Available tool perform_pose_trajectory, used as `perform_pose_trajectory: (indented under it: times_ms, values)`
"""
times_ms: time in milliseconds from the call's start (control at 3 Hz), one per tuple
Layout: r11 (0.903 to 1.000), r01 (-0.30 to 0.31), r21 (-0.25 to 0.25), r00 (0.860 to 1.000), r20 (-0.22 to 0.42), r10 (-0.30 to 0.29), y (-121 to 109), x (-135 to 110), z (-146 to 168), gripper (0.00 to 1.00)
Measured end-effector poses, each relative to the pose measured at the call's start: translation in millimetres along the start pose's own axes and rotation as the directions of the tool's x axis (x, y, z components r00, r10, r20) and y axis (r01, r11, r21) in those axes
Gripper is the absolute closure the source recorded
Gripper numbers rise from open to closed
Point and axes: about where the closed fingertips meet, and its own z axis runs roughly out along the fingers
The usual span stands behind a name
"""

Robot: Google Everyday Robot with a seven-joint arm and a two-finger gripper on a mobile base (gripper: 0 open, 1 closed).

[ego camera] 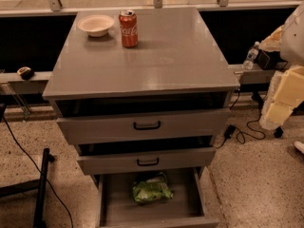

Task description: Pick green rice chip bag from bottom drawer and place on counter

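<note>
The green rice chip bag lies crinkled in the middle of the open bottom drawer, toward its back. The two shallower drawers above, with black handles, are pulled out a little, and the middle one overhangs the back of the bottom drawer. The grey counter tops the cabinet. My gripper is at the right edge of the view, beside the cabinet and higher than the counter. It is well apart from the bag and holds nothing that I can see.
A white bowl and a red Coca-Cola can stand at the counter's back left. A water bottle sits on the ledge to the right. Cables lie on the floor at the right, and a black stand at the left.
</note>
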Motion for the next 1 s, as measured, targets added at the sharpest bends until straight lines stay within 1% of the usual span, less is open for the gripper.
perform_pose_trajectory:
  times_ms: [333, 667, 1000]
  values:
    - [1.0, 0.0, 0.0, 1.0, 0.0, 0.0, 0.0, 0.0, 0.0, 0.0]
    - [0.9996, -0.016, -0.025, 0.998, 0.061, 0.017, 10.6, -5.0, 23.6, 0.0]
    - [0.995, -0.018, -0.099, 0.976, 0.215, 0.039, 51.0, -15.6, 81.4, 0.0]
